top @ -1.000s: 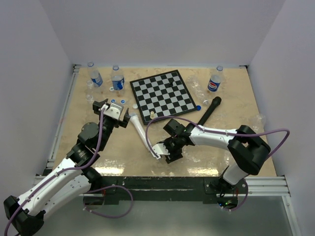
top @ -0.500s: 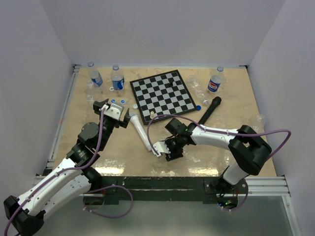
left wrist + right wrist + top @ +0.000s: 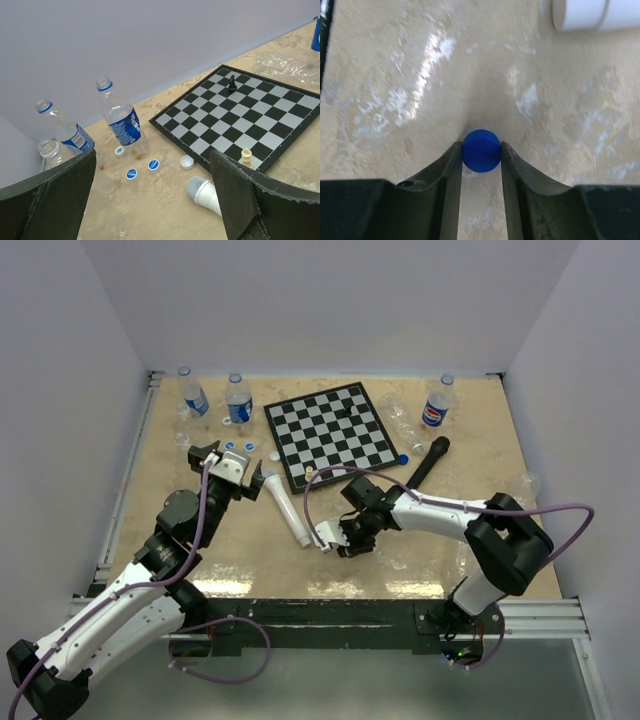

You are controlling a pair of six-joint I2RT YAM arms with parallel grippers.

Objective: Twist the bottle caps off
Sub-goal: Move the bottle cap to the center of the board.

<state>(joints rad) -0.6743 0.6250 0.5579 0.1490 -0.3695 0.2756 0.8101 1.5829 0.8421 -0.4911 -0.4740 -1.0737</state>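
The right tool [image 3: 481,145] is clenched on a small blue cap [image 3: 481,151], with one finger pressed to each side of it. The cap sits right at the tips of the fingers, low down by the bench [image 3: 395,75]. The thin end of a white microphone [image 3: 590,14] lies further out, apart from the cap. Seen from above, this tool is at the near middle of the bench, just beside the end of the white microphone. The left tool [image 3: 231,463] is released. Its fingers are spread wide with nothing between them, up over the left side of the bench. Past it lie four loose caps [image 3: 154,164], some blue and some white, close together. Behind them stand three bottles [image 3: 121,120] with open tops. The chessboard [image 3: 250,112] lies to the right of those. A bottle with a round logo [image 3: 435,408] stands at the far right.
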